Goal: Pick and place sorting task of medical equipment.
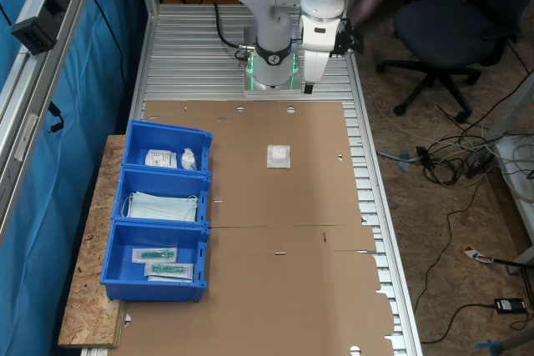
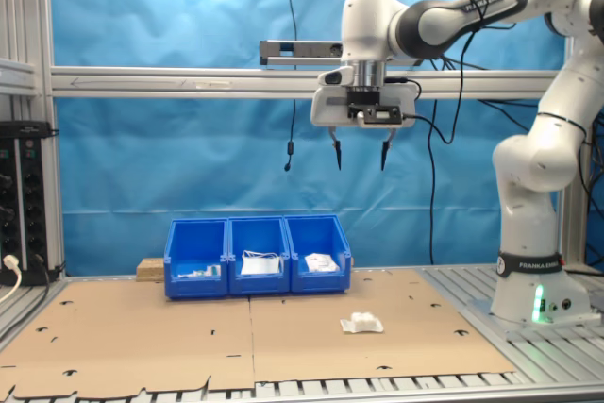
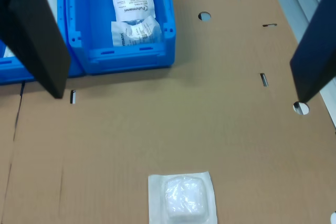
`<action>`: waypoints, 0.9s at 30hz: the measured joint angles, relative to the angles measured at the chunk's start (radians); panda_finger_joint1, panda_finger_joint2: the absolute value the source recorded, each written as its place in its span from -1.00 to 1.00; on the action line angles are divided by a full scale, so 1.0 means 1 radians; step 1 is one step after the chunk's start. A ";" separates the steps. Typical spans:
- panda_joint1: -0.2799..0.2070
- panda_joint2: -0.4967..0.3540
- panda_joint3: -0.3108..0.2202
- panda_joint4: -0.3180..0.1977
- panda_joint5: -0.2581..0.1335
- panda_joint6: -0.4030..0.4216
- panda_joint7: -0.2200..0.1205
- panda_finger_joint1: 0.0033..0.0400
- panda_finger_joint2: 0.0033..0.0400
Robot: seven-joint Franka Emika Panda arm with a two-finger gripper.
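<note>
- The gripper (image 2: 360, 155) is held high above the cardboard sheet (image 2: 283, 337) in the second exterior view, its jaws spread wide and nothing held between them.
- The medical equipment (image 1: 279, 156), a flat white packet with a round pad inside, is seen lying alone on the bare cardboard, well apart from the blue bins (image 1: 163, 210); it is also seen in the second exterior view (image 2: 362, 324) and the wrist view (image 3: 182, 198).
- The step in hand is judged to be the approach for the pick, with nothing yet sorted from the open sheet.
- The gripper should be brought over the packet until the pad sits between the fingertips (image 3: 39, 35), then lowered straight down.
- Because the packet is thin and flat, the raised pad in the middle is best taken, with the fingertips brought almost to the cardboard before closing.
- The bin compartment holding similar white packets (image 3: 132, 11) is judged the likely target; this cannot be confirmed.
</note>
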 joint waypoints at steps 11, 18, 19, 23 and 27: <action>-0.053 -0.009 -0.012 -0.161 0.000 0.153 -0.045 1.00 1.00; -0.096 0.009 -0.019 -0.235 0.000 0.227 -0.077 1.00 1.00; -0.100 0.014 -0.019 -0.241 0.000 0.236 -0.080 1.00 1.00; -0.113 0.041 -0.021 -0.261 0.000 0.269 -0.095 1.00 1.00; -0.117 0.075 -0.023 -0.272 0.000 0.299 -0.105 1.00 1.00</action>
